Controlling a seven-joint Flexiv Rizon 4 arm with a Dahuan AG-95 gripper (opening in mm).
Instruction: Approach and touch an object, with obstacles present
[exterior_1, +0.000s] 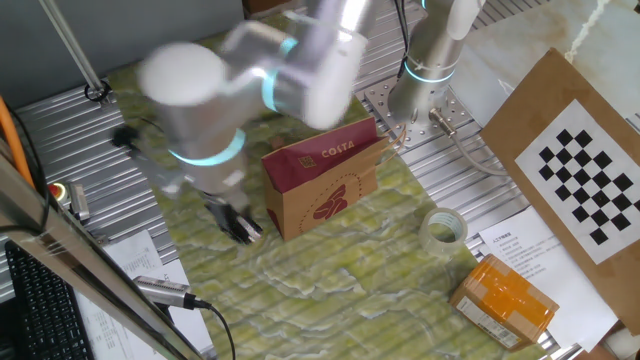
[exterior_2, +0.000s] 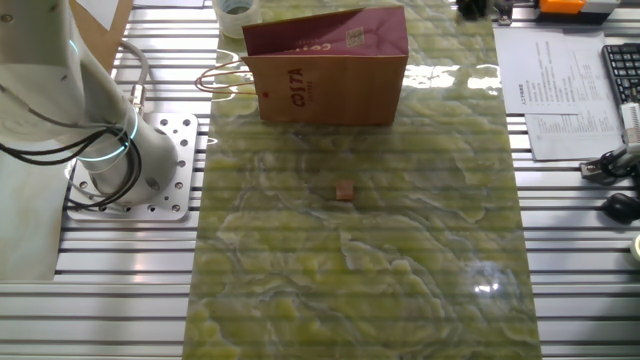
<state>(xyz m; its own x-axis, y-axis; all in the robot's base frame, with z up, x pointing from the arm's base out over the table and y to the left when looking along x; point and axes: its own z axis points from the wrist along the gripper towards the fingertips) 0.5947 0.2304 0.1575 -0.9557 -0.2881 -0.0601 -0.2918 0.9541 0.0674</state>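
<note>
A small brown cube (exterior_2: 344, 191) lies on the green marbled mat (exterior_2: 400, 280), a short way in front of a brown and maroon Costa paper bag (exterior_2: 325, 65) that stands upright. In one fixed view the bag (exterior_1: 325, 185) stands mid-mat and the cube is hidden. My gripper (exterior_1: 236, 224) hangs from the blurred arm, its dark fingers well above the mat just left of the bag. The jaws are closed. The gripper shows just at the top edge of the other fixed view.
A clear tape roll (exterior_1: 442, 227) and an orange box (exterior_1: 505, 298) lie right of the bag. A checkerboard card (exterior_1: 590, 180) leans at the far right. The arm's base (exterior_2: 120, 160) stands beside the mat. Papers (exterior_2: 560, 90) and a keyboard (exterior_1: 40, 300) sit at the edges.
</note>
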